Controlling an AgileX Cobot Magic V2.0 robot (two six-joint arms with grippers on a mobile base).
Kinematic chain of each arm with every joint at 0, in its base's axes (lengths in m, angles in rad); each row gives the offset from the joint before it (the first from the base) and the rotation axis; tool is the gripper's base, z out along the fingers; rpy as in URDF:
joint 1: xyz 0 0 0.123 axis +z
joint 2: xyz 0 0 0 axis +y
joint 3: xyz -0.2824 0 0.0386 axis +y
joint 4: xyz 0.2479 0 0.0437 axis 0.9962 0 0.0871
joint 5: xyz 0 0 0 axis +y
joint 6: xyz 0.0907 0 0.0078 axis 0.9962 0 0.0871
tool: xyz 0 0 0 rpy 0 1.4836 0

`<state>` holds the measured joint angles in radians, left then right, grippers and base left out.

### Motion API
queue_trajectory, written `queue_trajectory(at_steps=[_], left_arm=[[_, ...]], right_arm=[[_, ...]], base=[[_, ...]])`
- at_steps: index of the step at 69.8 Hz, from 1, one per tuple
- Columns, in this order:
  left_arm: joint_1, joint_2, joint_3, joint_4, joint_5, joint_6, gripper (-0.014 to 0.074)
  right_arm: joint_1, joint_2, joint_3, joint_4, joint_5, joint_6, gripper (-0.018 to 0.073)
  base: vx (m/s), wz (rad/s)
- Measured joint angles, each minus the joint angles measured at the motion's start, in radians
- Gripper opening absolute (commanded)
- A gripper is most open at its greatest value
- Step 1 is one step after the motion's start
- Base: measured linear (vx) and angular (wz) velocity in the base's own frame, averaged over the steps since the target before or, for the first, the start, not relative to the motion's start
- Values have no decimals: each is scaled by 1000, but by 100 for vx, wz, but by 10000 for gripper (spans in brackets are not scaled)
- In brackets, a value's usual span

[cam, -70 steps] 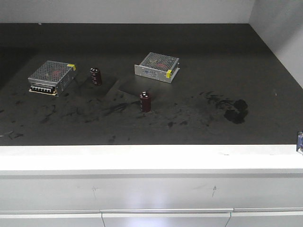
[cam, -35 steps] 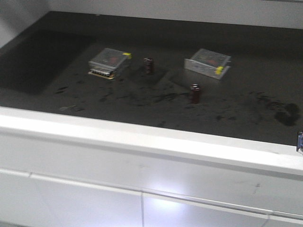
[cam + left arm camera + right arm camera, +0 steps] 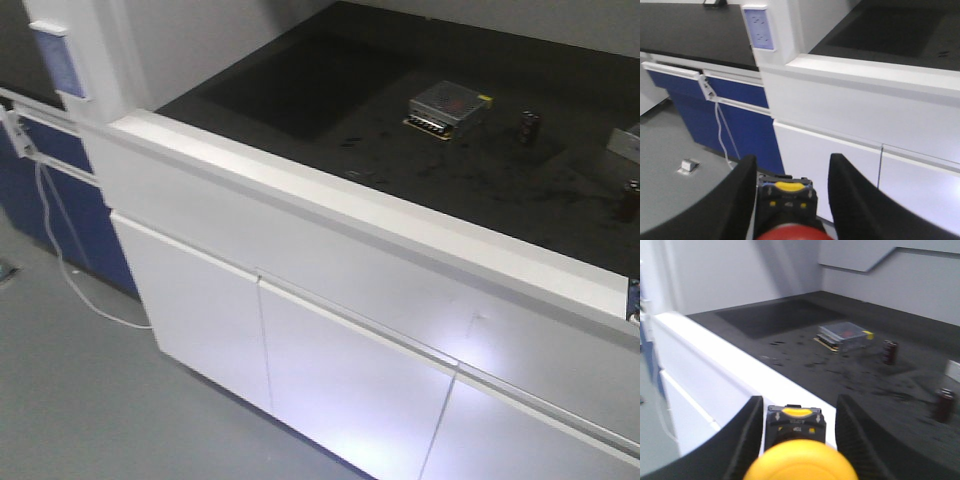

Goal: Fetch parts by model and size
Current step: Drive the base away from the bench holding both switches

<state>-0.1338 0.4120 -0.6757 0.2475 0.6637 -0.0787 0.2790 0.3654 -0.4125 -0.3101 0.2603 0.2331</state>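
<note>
In the left wrist view my left gripper [image 3: 792, 157] holds the red-capped push-button switch [image 3: 790, 232] between its black fingers, its black body with a yellow tab pointing forward. In the right wrist view my right gripper [image 3: 799, 398] holds the yellow-capped push-button switch [image 3: 800, 462] the same way, above the counter's white front edge [image 3: 715, 355]. Neither gripper shows in the front view.
On the black counter top [image 3: 330, 90] lie a silver perforated box [image 3: 447, 104], a dark capacitor [image 3: 528, 127], another capacitor [image 3: 630, 200] and a second box [image 3: 628, 142] at the right edge. White cabinet doors [image 3: 330, 360] stand below. A blue cabinet [image 3: 740, 120] with a white cable [image 3: 70, 270] stands to the left on grey floor.
The front view has swung to the left. The counter and its boxes have slid to the right of the frame, and the blue cabinet and the floor have come into view.
</note>
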Motion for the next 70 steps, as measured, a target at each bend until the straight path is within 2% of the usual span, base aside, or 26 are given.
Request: queue_trajectory(at_steps=[42, 70], left_arm=[[0, 0, 0, 0, 0, 0, -6], [0, 0, 0, 0, 0, 0, -6]], right_arm=[[0, 0, 0, 0, 0, 0, -9], [0, 0, 0, 0, 0, 0, -9]], base=[[-15, 68], [0, 72]])
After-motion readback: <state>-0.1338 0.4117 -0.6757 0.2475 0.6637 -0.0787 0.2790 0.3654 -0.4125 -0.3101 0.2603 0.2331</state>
